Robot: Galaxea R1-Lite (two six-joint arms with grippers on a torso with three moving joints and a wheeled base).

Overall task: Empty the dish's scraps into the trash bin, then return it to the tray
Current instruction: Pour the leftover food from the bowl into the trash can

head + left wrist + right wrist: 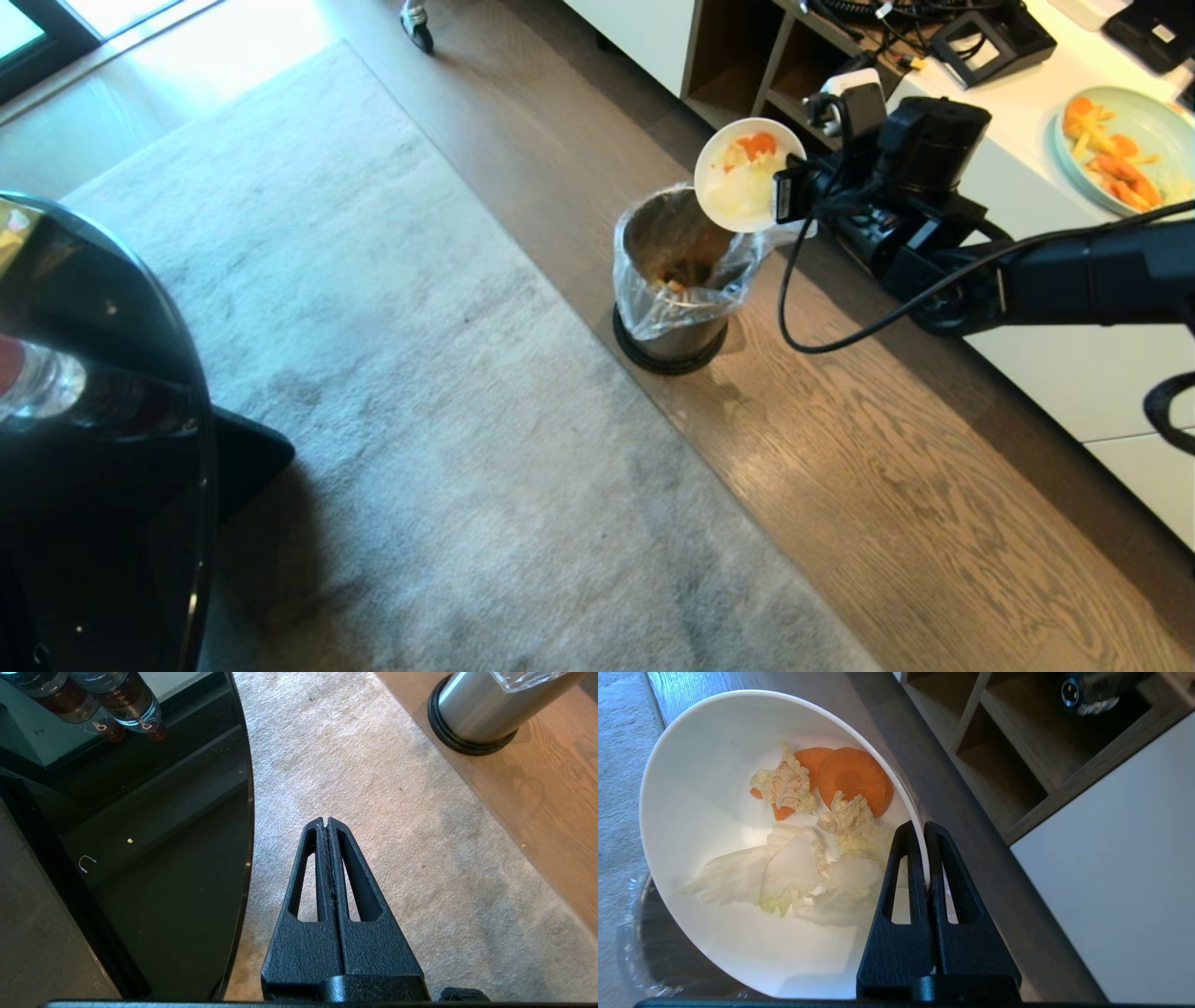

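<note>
The dish, a deep white bowl, hangs steeply tilted just above the far right rim of the trash bin. My right gripper is shut on the dish's rim, one finger inside and one outside. In the right wrist view the dish still holds the scraps: pale cabbage shreds and orange carrot slices, with the gripper clamped on the rim. The steel bin has a clear liner and some scraps inside. My left gripper is shut and empty, parked low over the carpet. The tray is out of view.
A white counter on the right carries a pale blue-green plate of food and black electronics, with open shelves below. A glossy black round table with bottles stands at left. Grey carpet lies beside the wooden floor.
</note>
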